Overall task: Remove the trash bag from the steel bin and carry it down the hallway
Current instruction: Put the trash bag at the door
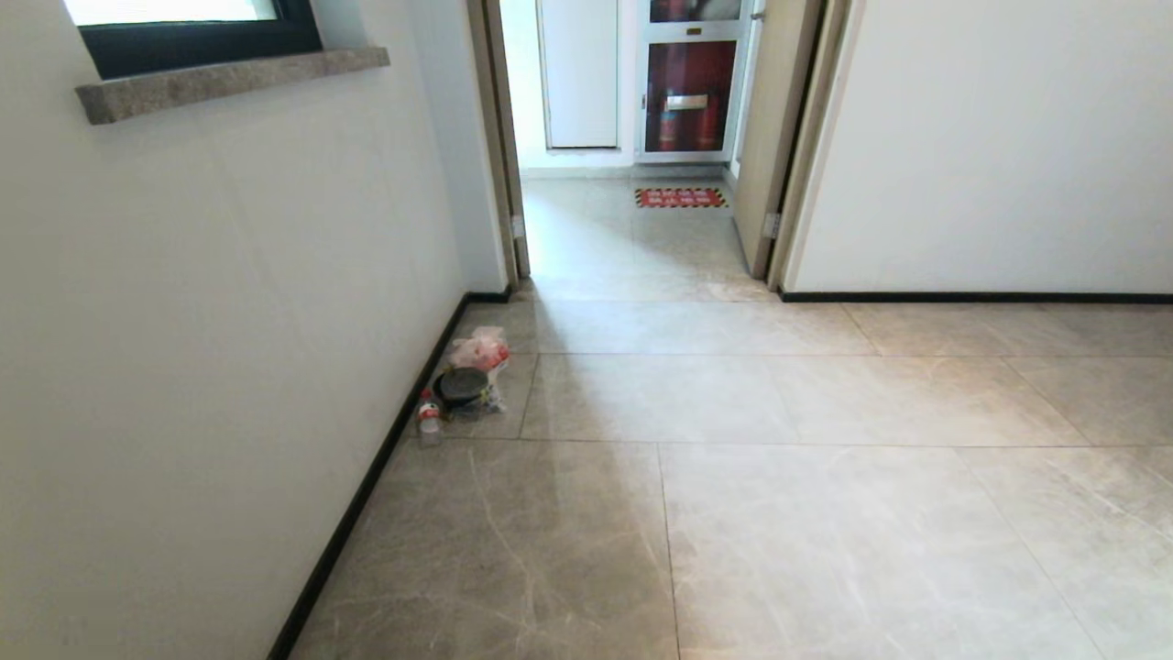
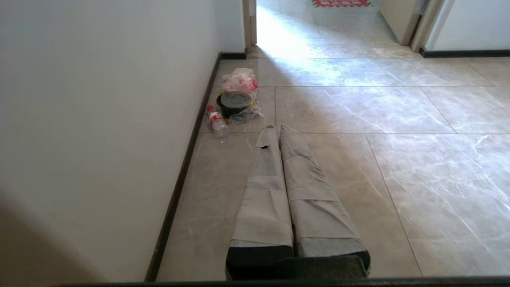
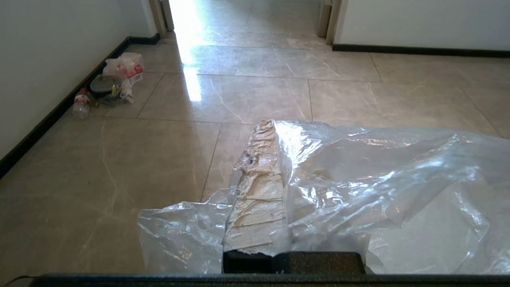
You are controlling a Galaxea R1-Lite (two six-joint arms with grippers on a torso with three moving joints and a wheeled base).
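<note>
The trash bag (image 3: 378, 179), clear crinkled glossy plastic, drapes over and beside my right gripper (image 3: 275, 126) in the right wrist view. That gripper is shut on the trash bag; one tape-wrapped finger (image 3: 259, 187) shows and the plastic covers the other. It hangs above the hallway's grey-beige tiled floor (image 1: 733, 394). My left gripper (image 2: 277, 128) is shut with its two tape-wrapped fingers pressed together and nothing between them, also above the tiles. Neither arm shows in the head view. The steel bin is out of view.
Litter lies by the left wall: a small plastic bottle (image 1: 429, 420), a black round lidded container (image 1: 461, 385) and a pink-white bag (image 1: 481, 348). An open doorway (image 1: 632, 229) lies ahead, with a red mat (image 1: 681, 197) beyond. A stone window sill (image 1: 229, 81) juts from the left wall.
</note>
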